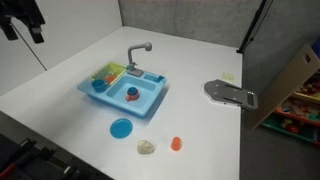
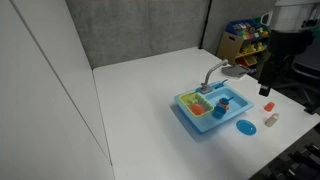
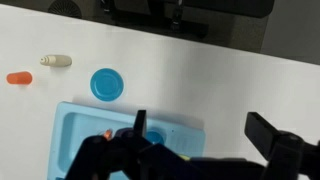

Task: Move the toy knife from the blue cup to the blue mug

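Observation:
The blue cup [image 1: 131, 94] with a red-orange patch at its top stands in the basin of the blue toy sink [image 1: 150, 104]; it also shows in an exterior view [image 2: 224, 104]. The toy knife cannot be told apart from that red patch. The plain blue mug [image 1: 98, 86] stands at the sink's other end, next to green and yellow pieces. My gripper [image 3: 205, 130] is open and empty, its fingers wide apart. It hangs high above the table, away from the sink, in both exterior views [image 1: 24, 22] [image 2: 268, 80].
A flat blue disc [image 1: 121, 128], a beige toy [image 1: 146, 147] and an orange toy [image 1: 176, 144] lie on the white table in front of the sink. A grey faucet [image 1: 138, 52] rises behind the sink. A grey plate [image 1: 230, 93] lies at the table edge.

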Motion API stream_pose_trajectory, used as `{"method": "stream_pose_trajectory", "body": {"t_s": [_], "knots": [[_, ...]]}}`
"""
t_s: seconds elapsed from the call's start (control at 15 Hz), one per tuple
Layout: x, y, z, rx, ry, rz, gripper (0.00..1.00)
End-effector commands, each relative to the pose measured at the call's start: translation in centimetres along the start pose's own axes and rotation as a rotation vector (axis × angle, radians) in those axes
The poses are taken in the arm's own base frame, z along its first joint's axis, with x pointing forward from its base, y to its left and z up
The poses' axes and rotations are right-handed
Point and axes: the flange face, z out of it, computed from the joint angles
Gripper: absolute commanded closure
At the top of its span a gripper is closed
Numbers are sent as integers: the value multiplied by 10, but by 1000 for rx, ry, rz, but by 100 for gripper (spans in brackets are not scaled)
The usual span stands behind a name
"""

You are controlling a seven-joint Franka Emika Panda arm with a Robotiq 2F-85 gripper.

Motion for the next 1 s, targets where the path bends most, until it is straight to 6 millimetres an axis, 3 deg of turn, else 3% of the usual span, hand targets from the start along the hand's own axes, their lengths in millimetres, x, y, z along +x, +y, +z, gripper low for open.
{"method": "stream_pose_trajectory", "body": {"t_s": [0.0, 0.4, 0.93], "knots": [[0, 0, -1, 0, 1, 0, 0], [16, -2, -5, 2, 4, 21, 0], [67, -4, -8, -15, 56, 105, 0]]}}
